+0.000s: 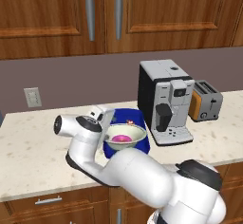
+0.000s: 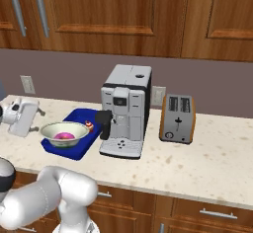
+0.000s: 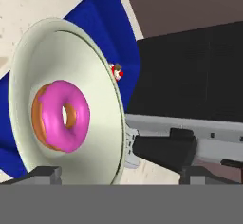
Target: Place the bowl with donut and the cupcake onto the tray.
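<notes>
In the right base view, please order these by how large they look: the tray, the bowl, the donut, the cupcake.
1. tray
2. bowl
3. donut
4. cupcake

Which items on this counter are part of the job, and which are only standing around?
Part of the job:
- bowl, sitting on the tray
- donut, inside the bowl
- cupcake, on the tray behind the bowl
- tray

Only standing around:
- coffee machine, right of the tray
- toaster, further right
</notes>
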Controlling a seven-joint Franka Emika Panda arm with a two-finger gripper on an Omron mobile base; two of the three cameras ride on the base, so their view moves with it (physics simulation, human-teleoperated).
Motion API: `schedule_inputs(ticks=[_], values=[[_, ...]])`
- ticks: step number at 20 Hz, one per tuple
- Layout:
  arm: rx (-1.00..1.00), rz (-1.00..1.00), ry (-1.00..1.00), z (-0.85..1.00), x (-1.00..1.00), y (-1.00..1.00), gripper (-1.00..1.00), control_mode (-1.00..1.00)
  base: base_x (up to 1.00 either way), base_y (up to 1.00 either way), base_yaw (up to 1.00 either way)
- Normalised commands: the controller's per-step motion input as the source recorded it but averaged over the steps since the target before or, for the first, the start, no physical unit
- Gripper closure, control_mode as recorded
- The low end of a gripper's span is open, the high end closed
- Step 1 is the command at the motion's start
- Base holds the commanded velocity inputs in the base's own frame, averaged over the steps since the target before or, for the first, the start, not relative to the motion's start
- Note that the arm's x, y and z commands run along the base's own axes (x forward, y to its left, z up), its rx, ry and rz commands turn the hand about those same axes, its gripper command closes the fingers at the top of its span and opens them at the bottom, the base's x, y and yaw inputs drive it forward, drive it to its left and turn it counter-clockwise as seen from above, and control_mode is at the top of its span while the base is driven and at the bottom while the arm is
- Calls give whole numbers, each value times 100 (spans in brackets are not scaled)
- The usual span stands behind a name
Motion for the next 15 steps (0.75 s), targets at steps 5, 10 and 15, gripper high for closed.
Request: schedule_inputs(ticks=[5,10,15], values=[[18,-1,0,46,-44,-5,-100,-100,0,0,0],[21,-3,0,20,-41,-18,-100,-100,0,0,0],[15,-5,0,9,-40,-34,-100,-100,0,0,0]])
